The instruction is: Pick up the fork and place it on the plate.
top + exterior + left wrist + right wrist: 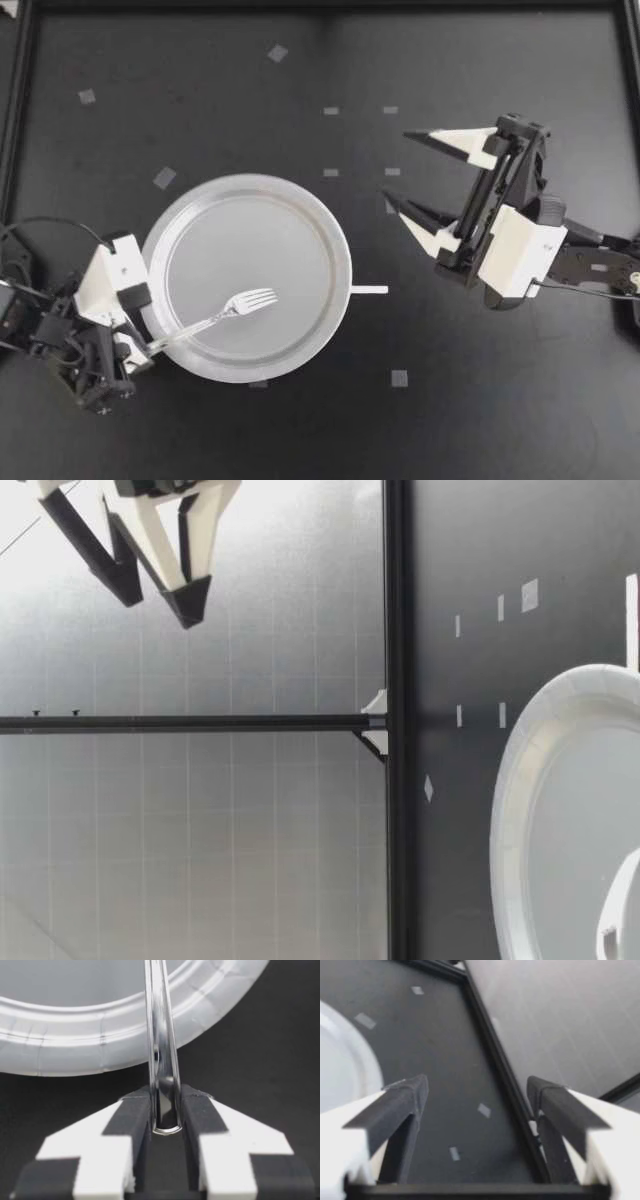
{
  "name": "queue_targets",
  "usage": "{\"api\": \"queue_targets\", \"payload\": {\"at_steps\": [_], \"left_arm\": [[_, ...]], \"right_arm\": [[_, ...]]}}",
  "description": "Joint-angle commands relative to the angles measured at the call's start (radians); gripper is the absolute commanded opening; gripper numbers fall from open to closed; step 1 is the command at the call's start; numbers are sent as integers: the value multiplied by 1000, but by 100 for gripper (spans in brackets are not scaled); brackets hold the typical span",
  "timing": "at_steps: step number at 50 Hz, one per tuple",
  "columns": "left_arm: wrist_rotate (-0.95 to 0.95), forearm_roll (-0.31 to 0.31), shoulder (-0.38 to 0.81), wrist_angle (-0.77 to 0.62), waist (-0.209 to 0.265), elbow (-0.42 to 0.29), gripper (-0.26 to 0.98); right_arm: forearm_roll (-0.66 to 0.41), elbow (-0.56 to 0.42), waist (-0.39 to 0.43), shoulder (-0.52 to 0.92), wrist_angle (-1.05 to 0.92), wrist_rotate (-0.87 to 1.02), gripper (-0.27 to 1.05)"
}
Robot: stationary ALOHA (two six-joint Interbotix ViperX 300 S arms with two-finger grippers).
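A silver fork (235,308) lies slanted across the white paper plate (240,235), tines over the middle and handle crossing the rim toward my left gripper (147,349). That gripper sits at the plate's lower-left edge, shut on the handle's end. In the left wrist view the fork handle (161,1055) runs from between the dark pads (135,1110) out over the plate's rim (75,1045). My right gripper (398,166) hangs open and holds nothing, to the right of the plate. The right wrist view shows its fingers (402,1102) wide apart above the table, with the plate's edge (340,1060) beside them.
A short white strip (368,290) lies just right of the plate. Small grey tape squares (163,178) dot the black table. A black frame rail (398,720) borders the table. In the low view an open gripper (160,598) hangs high above the table, beyond the plate (520,780).
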Motion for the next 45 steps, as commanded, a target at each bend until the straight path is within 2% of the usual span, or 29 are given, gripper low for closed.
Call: {"api": "queue_targets", "payload": {"at_steps": [1, 16, 31, 38, 45], "left_arm": [[-2, 3, 61, -63, -3, 2, 3], [-3, -3, 86, -97, -3, 34, 4], [-3, -5, 75, -97, -3, 20, 7], [-5, -6, 75, -87, -3, 15, 23], [-5, -14, 75, -83, -3, 12, 53]], "right_arm": [[-6, -11, 3, -6, -5, 6, 76], [-6, -15, 14, -3, -9, 8, 76], [-6, -18, 17, 0, -9, 8, 76], [-6, -18, 17, 0, -11, 6, 76], [-6, -18, 17, 0, -11, 6, 76]]}}
